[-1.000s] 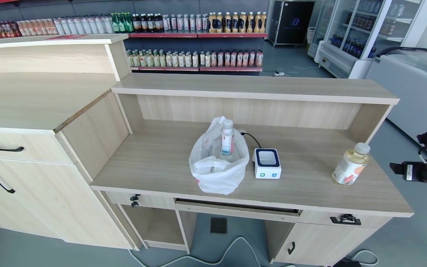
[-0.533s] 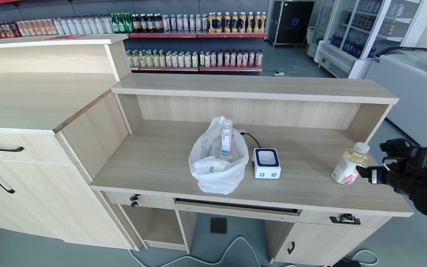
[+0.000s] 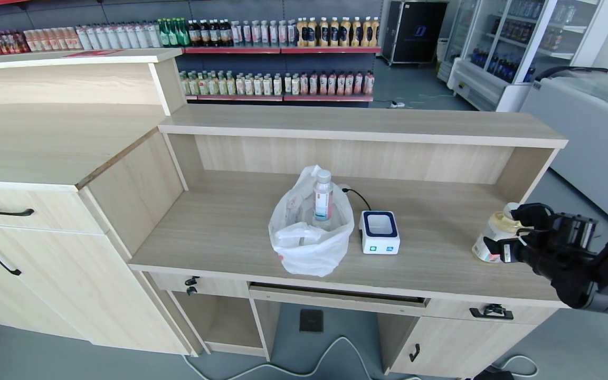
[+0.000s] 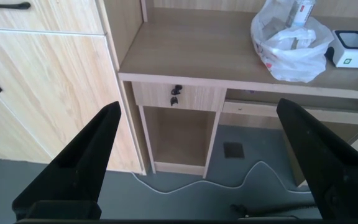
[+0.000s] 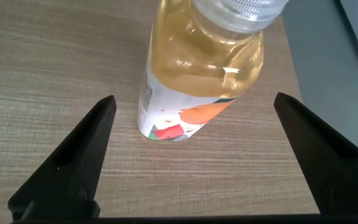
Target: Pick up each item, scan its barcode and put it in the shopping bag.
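Observation:
A yellow juice bottle [image 3: 495, 234] with a white cap and orange label stands upright near the counter's right end. My right gripper [image 3: 507, 231] is open at it, one finger on each side; in the right wrist view the bottle [image 5: 197, 68] stands just at the tips of the open right gripper [image 5: 194, 102]. The white shopping bag [image 3: 309, 240] sits mid-counter with a clear water bottle [image 3: 323, 200] standing in it. A white scanner [image 3: 380, 232] lies just right of the bag. My left gripper [image 4: 197, 104] hangs open and holds nothing, raised in front of the counter's left part.
The wooden counter [image 3: 230, 232] has a raised back shelf [image 3: 362, 124] and a taller cabinet [image 3: 61, 142] on the left. The scanner's black cable [image 3: 358, 196] runs behind it. Drawers and a floor cable [image 4: 197, 183] lie below the counter.
My right gripper has come in from beyond the counter's right end, moving left until its open fingers reach the juice bottle. The bag, scanner and bottles have stayed put.

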Controlling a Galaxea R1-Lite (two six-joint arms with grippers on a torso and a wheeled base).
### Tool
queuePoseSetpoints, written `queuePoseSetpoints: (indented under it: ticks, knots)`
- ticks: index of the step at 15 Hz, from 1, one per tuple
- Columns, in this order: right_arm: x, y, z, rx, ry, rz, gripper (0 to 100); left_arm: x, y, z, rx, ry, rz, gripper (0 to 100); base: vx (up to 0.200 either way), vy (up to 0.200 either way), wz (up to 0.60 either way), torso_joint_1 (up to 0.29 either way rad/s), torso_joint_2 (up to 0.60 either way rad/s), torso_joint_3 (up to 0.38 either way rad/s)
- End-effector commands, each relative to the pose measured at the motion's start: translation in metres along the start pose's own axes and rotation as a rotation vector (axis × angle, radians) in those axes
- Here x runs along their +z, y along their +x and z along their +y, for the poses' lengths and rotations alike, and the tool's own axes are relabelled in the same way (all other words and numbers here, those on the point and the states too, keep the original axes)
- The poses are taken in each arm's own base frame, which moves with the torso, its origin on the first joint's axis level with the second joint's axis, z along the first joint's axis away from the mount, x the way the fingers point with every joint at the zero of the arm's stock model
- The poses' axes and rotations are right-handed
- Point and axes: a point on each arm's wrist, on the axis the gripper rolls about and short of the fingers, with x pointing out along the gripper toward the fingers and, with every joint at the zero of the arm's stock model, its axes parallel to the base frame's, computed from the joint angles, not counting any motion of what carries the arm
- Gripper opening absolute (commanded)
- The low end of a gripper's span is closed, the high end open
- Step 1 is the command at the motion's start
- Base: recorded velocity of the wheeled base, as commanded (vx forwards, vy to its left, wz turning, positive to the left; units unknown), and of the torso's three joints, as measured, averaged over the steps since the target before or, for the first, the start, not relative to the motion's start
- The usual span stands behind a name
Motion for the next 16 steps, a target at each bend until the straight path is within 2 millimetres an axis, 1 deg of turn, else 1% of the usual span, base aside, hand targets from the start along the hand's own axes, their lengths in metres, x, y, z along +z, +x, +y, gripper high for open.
queuePoseSetpoints:
  ticks: [1, 4, 13, 16]
  knots:
    - [-0.008, 0.008, 0.007, 0.015, -0.003, 0.014, 100, 0.0, 0.0, 0.0, 0.0, 0.0, 0.001, 100, 0.0, 0.0, 0.0, 0.0, 0.0, 0.0]
    - [-0.012, 0.019, 0.012, 0.018, -0.001, -0.011, 100, 0.0, 0.0, 0.0, 0.0, 0.0, 0.001, 100, 0.0, 0.0, 0.0, 0.0, 0.0, 0.0]
    - [-0.018, 0.046, 0.02, 0.019, 0.001, -0.047, 100, 0.0, 0.0, 0.0, 0.0, 0.0, 0.001, 100, 0.0, 0.0, 0.0, 0.0, 0.0, 0.0]
    - [-0.017, 0.053, 0.032, 0.042, 0.018, -0.059, 100, 0.0, 0.0, 0.0, 0.0, 0.0, 0.001, 100, 0.0, 0.0, 0.0, 0.0, 0.0, 0.0]
